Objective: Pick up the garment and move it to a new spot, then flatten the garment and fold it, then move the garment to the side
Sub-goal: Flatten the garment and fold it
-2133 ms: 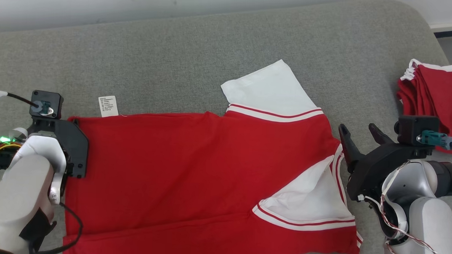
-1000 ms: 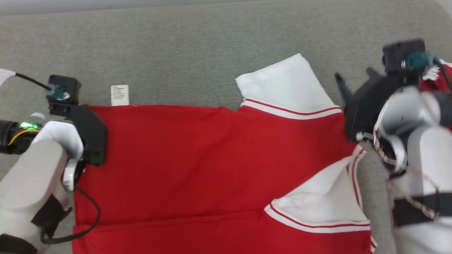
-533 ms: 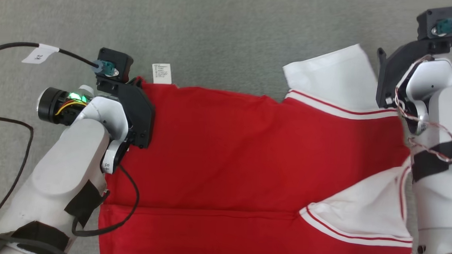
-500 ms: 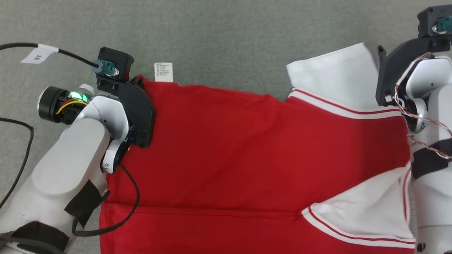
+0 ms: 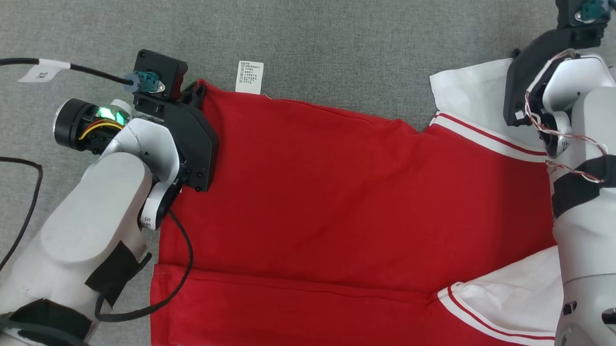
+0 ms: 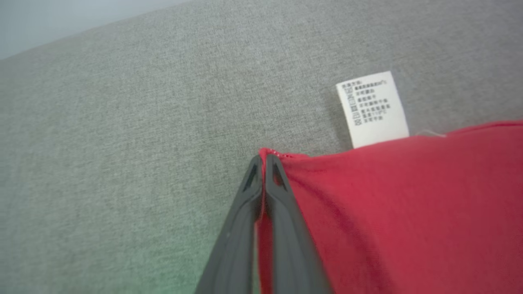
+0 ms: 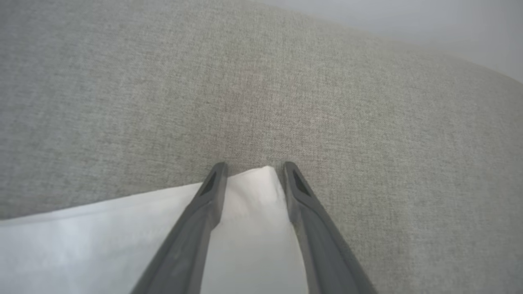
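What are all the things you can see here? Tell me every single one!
garment: one, red, spread flat on the fabric surface
sleeves: two, white, at the garment's right end
care label: one, white, sticking out from the garment's far edge
fabric surface: one, grey, under everything
arms: two, pale, one at the left and one at the right
left gripper: one, dark, shut on the garment's far left corner
right gripper: one, dark, open astride the far sleeve's corner

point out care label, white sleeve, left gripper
care label (image 6: pixel 372 109), left wrist view, middle of the printed tag
white sleeve (image 5: pixel 470 99), head view, middle of the cloth
left gripper (image 6: pixel 263 161), left wrist view, between fingertips
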Robot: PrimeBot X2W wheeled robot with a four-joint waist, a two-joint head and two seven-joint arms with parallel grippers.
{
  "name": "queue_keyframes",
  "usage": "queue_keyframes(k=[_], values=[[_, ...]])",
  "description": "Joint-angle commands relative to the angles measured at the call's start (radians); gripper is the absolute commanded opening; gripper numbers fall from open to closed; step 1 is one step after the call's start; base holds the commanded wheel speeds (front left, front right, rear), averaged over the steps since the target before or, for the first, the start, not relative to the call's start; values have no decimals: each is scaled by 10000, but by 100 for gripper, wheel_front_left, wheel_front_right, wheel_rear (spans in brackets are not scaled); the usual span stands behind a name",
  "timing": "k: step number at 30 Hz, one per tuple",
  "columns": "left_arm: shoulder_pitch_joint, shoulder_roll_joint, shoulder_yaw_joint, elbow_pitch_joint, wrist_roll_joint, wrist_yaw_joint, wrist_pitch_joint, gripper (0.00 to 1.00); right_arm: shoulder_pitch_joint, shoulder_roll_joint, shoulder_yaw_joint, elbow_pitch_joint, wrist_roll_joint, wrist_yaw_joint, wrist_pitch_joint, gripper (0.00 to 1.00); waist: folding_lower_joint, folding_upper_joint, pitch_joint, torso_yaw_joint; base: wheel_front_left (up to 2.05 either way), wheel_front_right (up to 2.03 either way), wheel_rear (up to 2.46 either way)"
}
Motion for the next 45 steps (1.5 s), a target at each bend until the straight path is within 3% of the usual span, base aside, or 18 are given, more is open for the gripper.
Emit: queue_keyframes(k=[1,4,5,6,7,18,26,33,36,42,45], values=[[228,154,-36,128,19,83,127,0,280,10,-98,313,-95,-23,287,70,0,0,-20,-7,0,0,0],[241,170,-45,31,-11,84,140,0,246,-5,-205,392,-253,-23,480,77,0,0,-77,-35,0,0,0],[245,181,-49,1,-23,99,133,0,202,-25,-280,304,-306,-23,392,84,0,0,-94,-46,0,0,0],[253,189,-52,-24,-27,106,136,0,159,-30,-341,216,-376,-25,283,97,0,0,-113,-58,0,0,0],[258,194,-62,-44,-28,117,139,0,124,-26,-396,129,-437,-25,207,100,0,0,-137,-68,0,0,0],[238,278,-132,-195,-70,182,132,0,-335,232,-717,-315,-582,-25,23,100,0,0,-213,-29,0,0,0],[342,396,-128,-186,-140,220,114,0,173,127,-437,-895,-525,-25,1420,100,0,0,-388,-97,0,0,0],[289,275,-215,-368,-168,295,138,0,746,23,-597,-1689,-348,-25,1658,100,0,0,-255,-19,0,0,0],[321,219,-262,-367,-172,329,100,0,967,74,-614,-1660,-252,-25,1778,85,0,0,-218,66,0,0,0],[312,239,-262,-375,-232,323,52,0,1098,88,-505,-1658,-45,-8,1767,72,0,0,-193,154,0,0,0],[334,267,-258,-344,-269,290,17,0,1003,64,-451,-1623,30,-2,1762,53,0,0,-230,187,0,0,0]])
